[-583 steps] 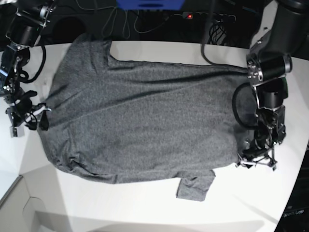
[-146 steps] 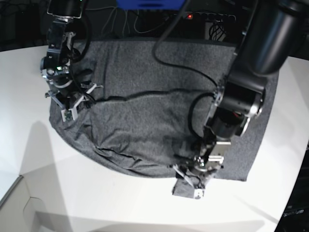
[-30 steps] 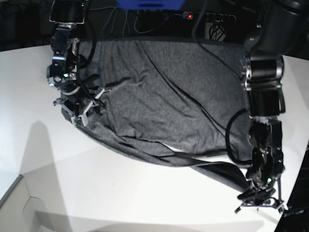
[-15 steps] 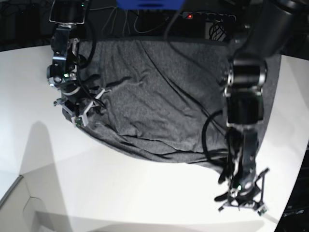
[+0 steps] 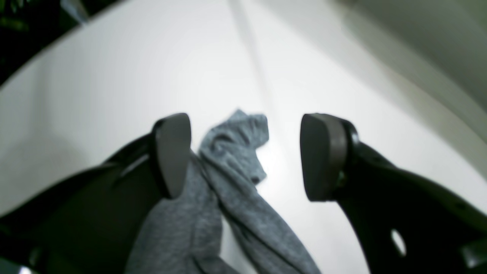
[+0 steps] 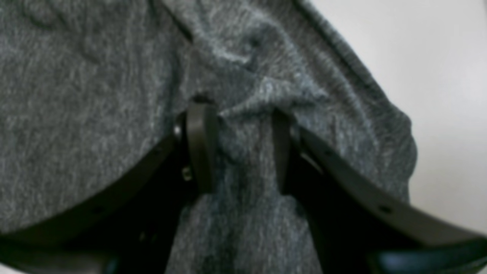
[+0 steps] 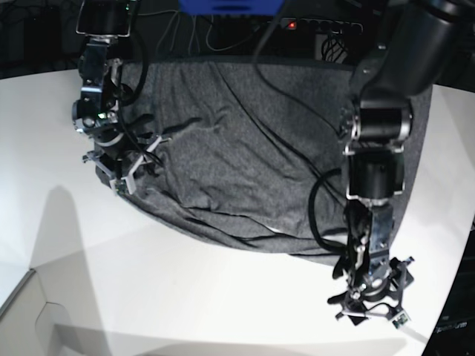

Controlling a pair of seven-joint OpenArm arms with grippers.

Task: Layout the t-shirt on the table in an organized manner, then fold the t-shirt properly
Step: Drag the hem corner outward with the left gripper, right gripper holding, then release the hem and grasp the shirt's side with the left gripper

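Note:
The dark heather-grey t-shirt [image 7: 245,148] lies bunched and creased across the back half of the white table [image 7: 185,297]. My right gripper [image 7: 122,172] is at the shirt's left edge. In the right wrist view it [image 6: 240,148] is part open above the shirt [image 6: 95,95]. My left gripper [image 7: 369,310] hangs over the table just below the shirt's lower right edge. In the left wrist view it [image 5: 245,156] is open, and a loose tip of the shirt [image 5: 236,152] lies on the table [image 5: 114,68] between its fingers [image 5: 323,156], untouched.
A black cable [image 7: 297,156] from the left arm drapes over the shirt. Behind the table's back edge are a blue object [image 7: 230,6], a power strip with a red light [image 7: 293,24] and more cables. A lower white ledge [image 7: 30,319] sits at the front left.
The left arm has risen and come toward the front of the table. The stretched strip of shirt at the lower right has gone slack and drawn back. The right gripper has moved across the table.

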